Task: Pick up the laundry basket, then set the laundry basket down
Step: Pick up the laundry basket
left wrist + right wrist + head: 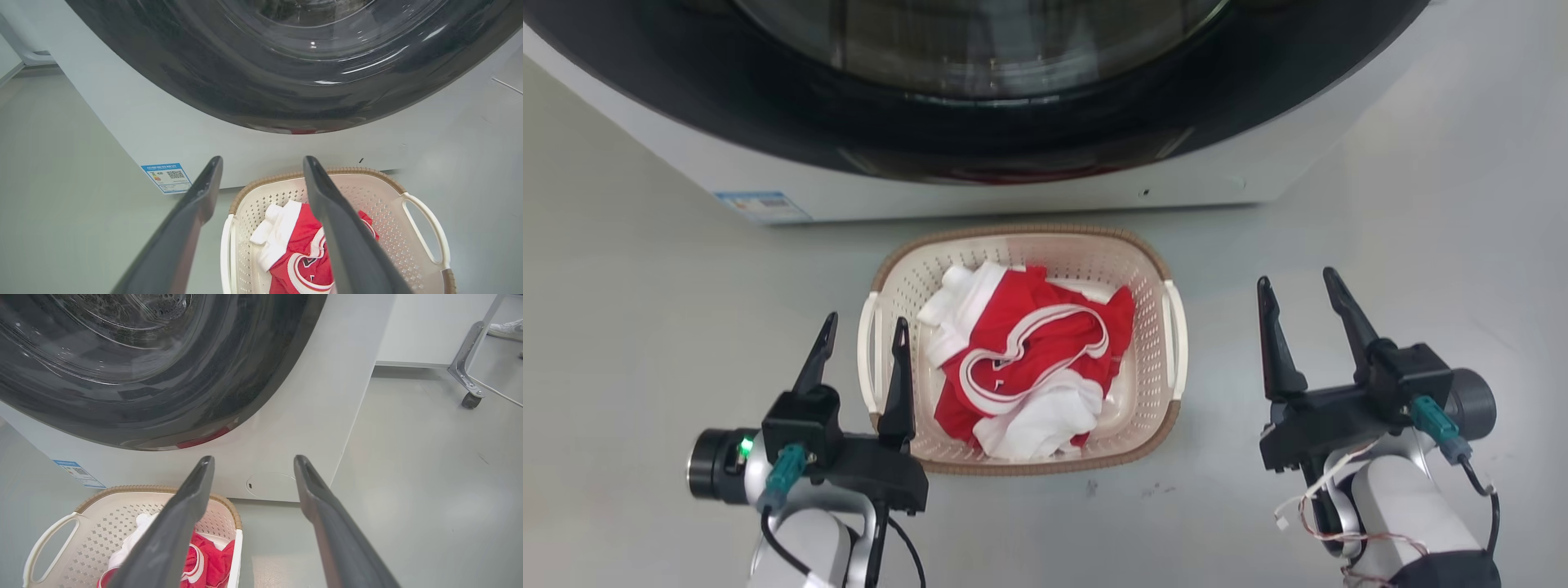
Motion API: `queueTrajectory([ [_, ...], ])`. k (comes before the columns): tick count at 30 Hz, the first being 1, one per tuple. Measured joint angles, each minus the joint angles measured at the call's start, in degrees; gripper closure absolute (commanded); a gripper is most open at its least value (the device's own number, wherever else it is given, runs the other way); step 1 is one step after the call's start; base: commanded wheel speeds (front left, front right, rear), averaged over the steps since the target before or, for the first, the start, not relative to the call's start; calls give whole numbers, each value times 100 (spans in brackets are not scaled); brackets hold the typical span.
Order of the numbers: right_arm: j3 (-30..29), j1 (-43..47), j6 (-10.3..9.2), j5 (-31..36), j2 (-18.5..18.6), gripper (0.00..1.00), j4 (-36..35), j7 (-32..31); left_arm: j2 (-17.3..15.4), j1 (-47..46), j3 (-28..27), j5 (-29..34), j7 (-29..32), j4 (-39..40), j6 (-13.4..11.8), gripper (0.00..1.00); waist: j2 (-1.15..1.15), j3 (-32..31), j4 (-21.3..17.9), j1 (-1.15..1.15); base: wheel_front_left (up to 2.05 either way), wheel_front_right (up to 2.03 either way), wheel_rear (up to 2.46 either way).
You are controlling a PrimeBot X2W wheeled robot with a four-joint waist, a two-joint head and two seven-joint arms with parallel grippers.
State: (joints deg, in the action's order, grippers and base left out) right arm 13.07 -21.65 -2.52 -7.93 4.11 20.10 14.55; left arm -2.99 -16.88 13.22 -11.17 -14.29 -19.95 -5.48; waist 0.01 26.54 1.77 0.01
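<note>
Cream perforated plastic, the laundry basket (1021, 231) is sitting on the floor (645, 327). The washing machine (980, 200) is standing just behind it, its dark door cut off above. Red and white clothes (1029, 351) are hiding the basket's bottom. The left pincer (866, 320) is gaping astride the basket's left handle; whether it is touching is unclear. The right pincer (1297, 278) is gaping empty, off the basket's right side.

Laundry basket (1150, 351) before washing machine (1013, 200); left tool (866, 320) spread beside it, right tool (1297, 278) spread.
</note>
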Motion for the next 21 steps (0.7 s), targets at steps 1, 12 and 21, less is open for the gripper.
queueTrajectory([
  [1,3,-71,1,0,0,0,49,0,1,-75,1,-12,1,-74,3,0,0,85,10,0,0,0,0],
  [12,22,-923,9,11,-1,0,575,0,58,-1031,-110,-255,42,-880,48,0,0,1031,130,0,0,0,0],
  [21,-2,-1467,5,10,-1,0,911,14,88,-1696,-138,-336,40,-1427,51,0,0,1789,208,0,0,0,0],
])
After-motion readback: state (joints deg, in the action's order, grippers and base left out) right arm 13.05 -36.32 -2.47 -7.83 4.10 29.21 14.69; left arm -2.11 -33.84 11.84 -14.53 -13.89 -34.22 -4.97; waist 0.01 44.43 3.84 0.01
